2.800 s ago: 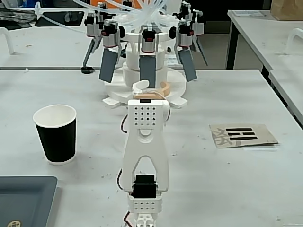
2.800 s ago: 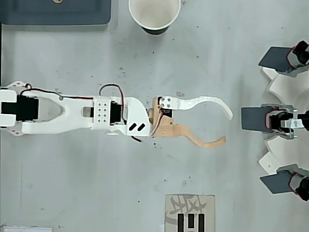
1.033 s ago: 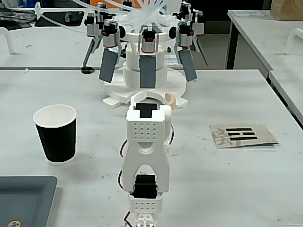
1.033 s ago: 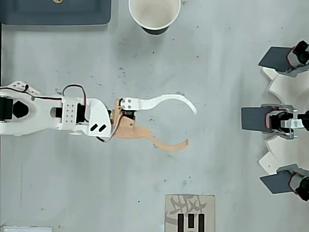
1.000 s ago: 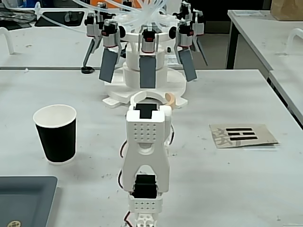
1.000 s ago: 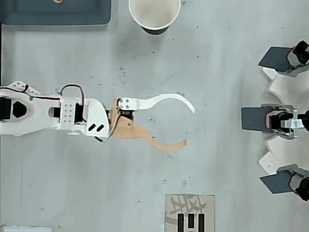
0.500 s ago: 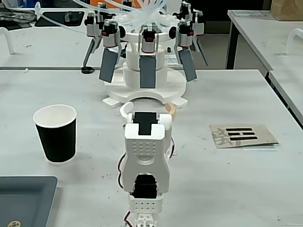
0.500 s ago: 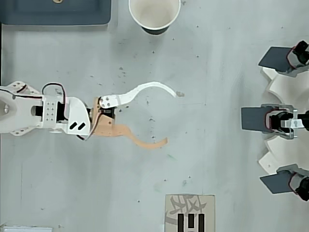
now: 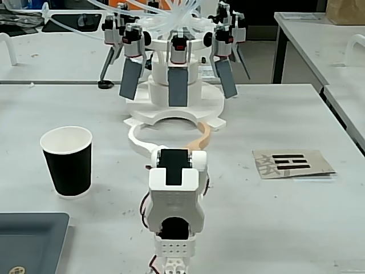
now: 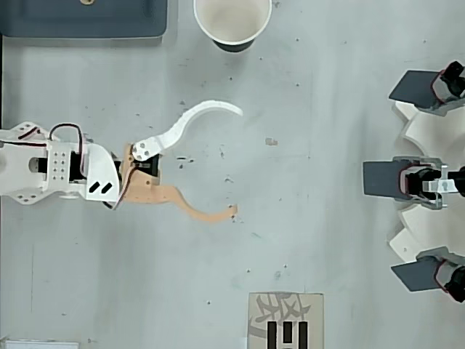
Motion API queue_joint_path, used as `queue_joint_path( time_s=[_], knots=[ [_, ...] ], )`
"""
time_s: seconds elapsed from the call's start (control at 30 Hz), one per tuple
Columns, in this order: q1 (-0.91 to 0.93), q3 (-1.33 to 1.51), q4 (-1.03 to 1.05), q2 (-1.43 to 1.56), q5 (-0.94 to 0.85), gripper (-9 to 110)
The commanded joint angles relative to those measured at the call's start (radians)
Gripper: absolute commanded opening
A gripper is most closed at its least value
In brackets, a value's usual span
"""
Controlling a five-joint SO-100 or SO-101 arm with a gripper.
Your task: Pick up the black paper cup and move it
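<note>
The jaws (image 10: pixel 237 160) are spread wide and hold nothing: in the overhead view the white curved finger (image 10: pixel 195 118) sweeps up toward the top of the picture while the tan finger (image 10: pixel 196 210) reaches out lower down, with bare grey desk (image 10: pixel 312 240) between their tips. In the fixed view the same two fingers form an open loop (image 9: pixel 169 131) just ahead of the white arm (image 9: pixel 176 194).

The black paper cup (image 9: pixel 67 161) stands upright on the desk, well apart from the jaws, off to the side of the white finger; overhead its white inside (image 10: pixel 232 19) shows at the top edge, beyond that finger's tip.

Ahead of the jaws, well apart, stands a white fixture with dark grey paddles (image 9: pixel 177 85). On the tan finger's side lies a printed card (image 10: pixel 285 318). A dark tray (image 9: pixel 31 242) sits beside the cup.
</note>
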Motion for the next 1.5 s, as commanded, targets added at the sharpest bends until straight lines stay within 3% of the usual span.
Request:
queue_joint_path(
  time_s=[0.0,1.07,1.47],
  knots=[
    [-0.035,0.018,-0.028,0.043,0.012,41],
    [-0.492,0.009,-0.028,0.044,-0.011,49],
    [-0.558,-0.118,0.005,-0.049,-0.029,48]
  ],
)
